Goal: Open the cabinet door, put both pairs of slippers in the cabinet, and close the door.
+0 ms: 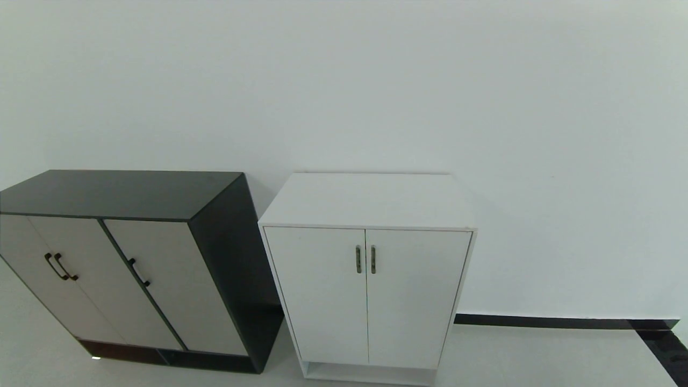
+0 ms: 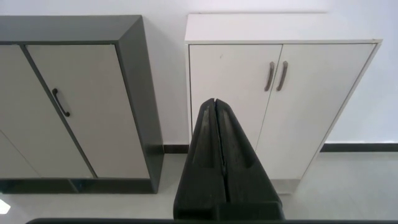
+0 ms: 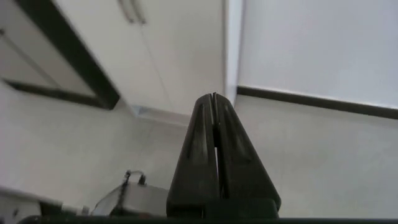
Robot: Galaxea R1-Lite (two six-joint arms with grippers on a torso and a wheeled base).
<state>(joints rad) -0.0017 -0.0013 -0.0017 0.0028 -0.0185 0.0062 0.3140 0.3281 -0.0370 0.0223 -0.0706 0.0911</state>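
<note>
White cabinet (image 1: 367, 301) stands on the floor (image 1: 537, 355) against the wall, just beside a dark cabinet (image 1: 220, 252) on its left; both of its doors are closed and flush. Left door (image 1: 322, 295) and right door (image 1: 411, 295) meet at the centre seam, each with a slim vertical bar handle near the top of that seam: left handle (image 1: 358, 259), right handle (image 1: 373, 259), almost touching one another. Judgement: the doors are stiff flat panels hinged at the outer edges, likely light to swing, with no give. The smooth faces offer nothing to grip, so the handle is the only sensible hold (fingers across the bar, then a pull along the door's arc, not straight back). The bars look thin and smooth, so a shallow pinch could slip off. Left end effector (image 2: 216, 102) has its fingers pressed together with nothing between them; it points toward the lower part of the left door, well apart from it, with the handles higher and off to one side. Right end effector (image 3: 213, 96) is likewise closed and empty, over bare floor, with the cabinet's lower corner beyond its tip and well apart. Either would need to open before taking a handle.
</note>
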